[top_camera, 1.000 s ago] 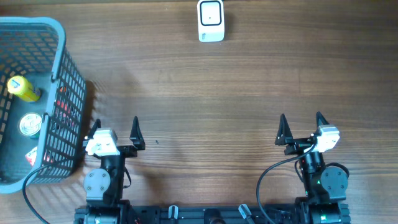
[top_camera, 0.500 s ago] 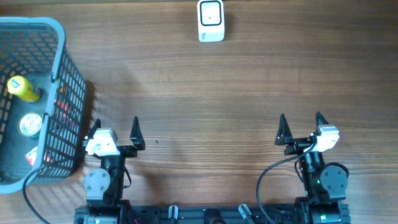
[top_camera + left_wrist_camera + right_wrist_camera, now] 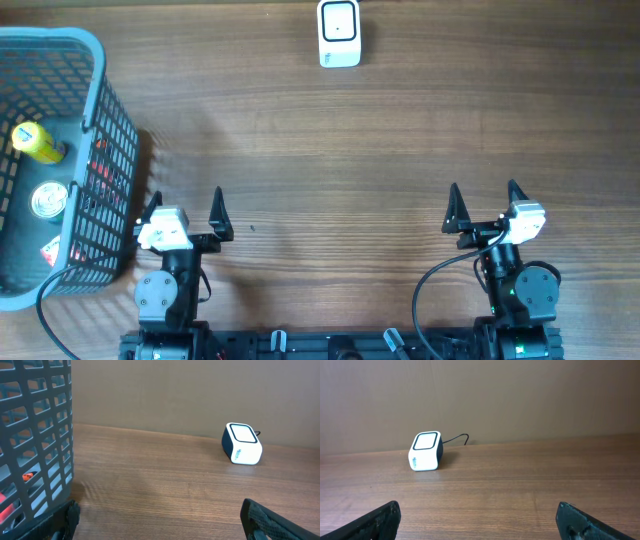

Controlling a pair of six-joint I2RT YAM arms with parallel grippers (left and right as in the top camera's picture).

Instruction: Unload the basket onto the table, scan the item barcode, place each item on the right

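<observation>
Both arms sit low at the near edge of the brown wooden table (image 3: pixel 350 150). The left gripper (image 3: pixel 186 202) and the right gripper (image 3: pixel 484 196) each have their black jaws spread wide apart, holding nothing. At the left, just beside the left gripper, stands a grey-blue plastic mesh basket (image 3: pixel 95 60); inside it lie a yellow bottle (image 3: pixel 35 142), a silver can (image 3: pixel 48 200) and a small red-and-white packet (image 3: pixel 50 250). The white box-shaped barcode scanner (image 3: pixel 339 33) stands at the far edge, well apart from the basket and both grippers.
</observation>
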